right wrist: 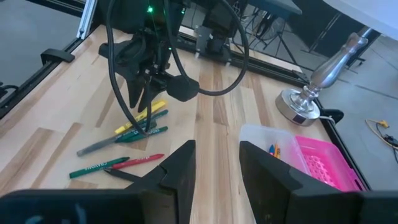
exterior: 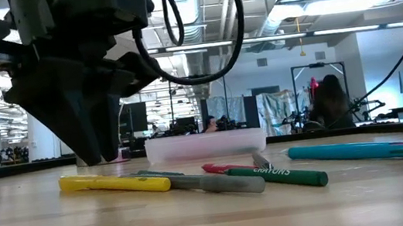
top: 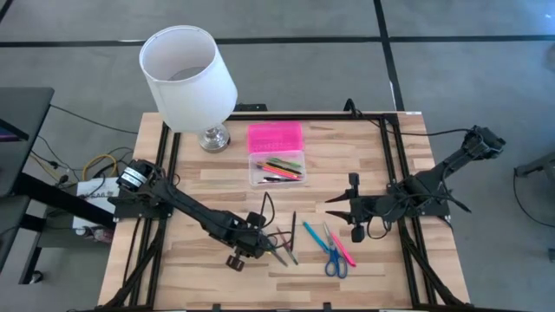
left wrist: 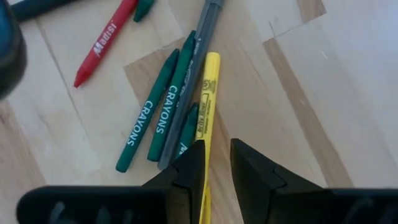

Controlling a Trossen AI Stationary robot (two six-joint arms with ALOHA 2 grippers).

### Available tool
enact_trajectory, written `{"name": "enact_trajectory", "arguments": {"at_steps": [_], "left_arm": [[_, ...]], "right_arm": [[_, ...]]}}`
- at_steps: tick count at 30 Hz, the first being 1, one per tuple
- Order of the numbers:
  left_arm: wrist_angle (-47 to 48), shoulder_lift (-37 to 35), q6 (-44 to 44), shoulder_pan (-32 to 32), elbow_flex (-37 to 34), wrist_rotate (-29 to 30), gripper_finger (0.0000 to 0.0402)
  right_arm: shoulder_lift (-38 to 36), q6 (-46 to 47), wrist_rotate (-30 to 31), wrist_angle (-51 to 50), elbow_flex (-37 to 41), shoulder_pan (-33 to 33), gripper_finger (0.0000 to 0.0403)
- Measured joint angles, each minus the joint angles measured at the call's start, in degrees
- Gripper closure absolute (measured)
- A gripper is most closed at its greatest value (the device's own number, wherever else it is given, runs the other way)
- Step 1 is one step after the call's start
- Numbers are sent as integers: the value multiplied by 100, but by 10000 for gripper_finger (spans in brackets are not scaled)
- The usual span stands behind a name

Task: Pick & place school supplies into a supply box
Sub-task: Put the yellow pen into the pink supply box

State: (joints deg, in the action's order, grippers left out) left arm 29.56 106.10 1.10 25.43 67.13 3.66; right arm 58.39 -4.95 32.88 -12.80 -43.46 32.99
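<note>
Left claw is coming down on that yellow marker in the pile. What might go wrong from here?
1. The yellow marker lies against a grey pen and green crayons; the left claw straddles its end, so closing may catch or scatter a neighbour.
2. Gripped near one end, the marker may tilt and slip.
3. The supply box already holds items, so a tilted marker might catch its rim. The right claw waits open beside the scissors.

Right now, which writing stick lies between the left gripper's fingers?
The yellow marker, the only yellow one; the green crayons and grey pen lie beside the left gripper.
</note>
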Motion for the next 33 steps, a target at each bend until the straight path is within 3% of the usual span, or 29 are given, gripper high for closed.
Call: {"name": "enact_trajectory", "arguments": {"at_steps": [33], "left_arm": [[439,236,116,28,242,377,333]], "right_arm": [[9,57,-4,-7,0,15,285]]}}
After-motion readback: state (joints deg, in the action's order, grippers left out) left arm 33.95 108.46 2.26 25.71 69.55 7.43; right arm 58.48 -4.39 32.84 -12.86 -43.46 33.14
